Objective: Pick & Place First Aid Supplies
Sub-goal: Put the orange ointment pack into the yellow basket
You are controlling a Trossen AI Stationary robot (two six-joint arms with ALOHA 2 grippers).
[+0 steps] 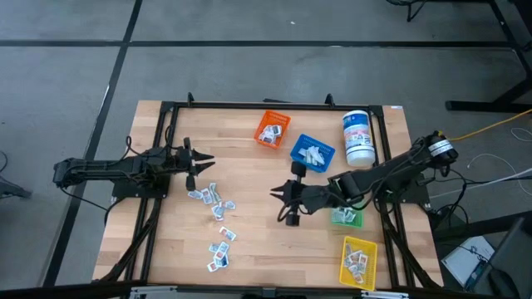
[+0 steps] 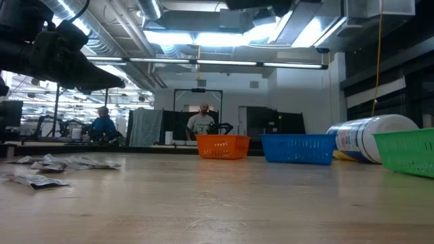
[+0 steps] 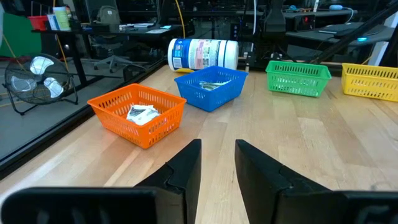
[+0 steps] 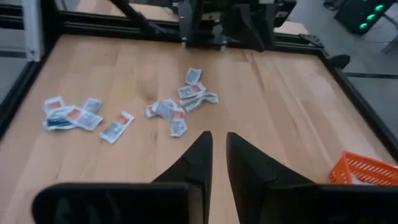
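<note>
On the pale wooden table (image 1: 249, 241), the sorting looks partly done, judging by how things lie. A few small flat white packets with printed labels already rest inside the orange plastic bin (image 1: 271, 129), the blue plastic bin (image 1: 312, 153), the green plastic bin (image 1: 347, 218) and the yellow plastic bin (image 1: 358, 261); from the left wrist view the packets in the orange and blue ones are plain to see. A good many more are still loose on the bare wood: a cluster of scattered packets (image 1: 209, 200) lies near the left arm, and a second small group (image 1: 219, 252) sits nearer the table's front edge, well apart from every bin. The tall white cylindrical canister with a blue label (image 1: 358, 138) lies beside the blue bin and seems no part of the sorting. The left gripper (image 1: 196, 169) hovers just beside the upper cluster with its fingers a little apart and nothing between them. The right gripper (image 1: 281, 204) hangs over the middle of the table, facing the loose packets, its fingers likewise slightly parted and empty. Neither arm carries a packet, so the remaining work is to lift the loose ones and drop them into bins.
</note>
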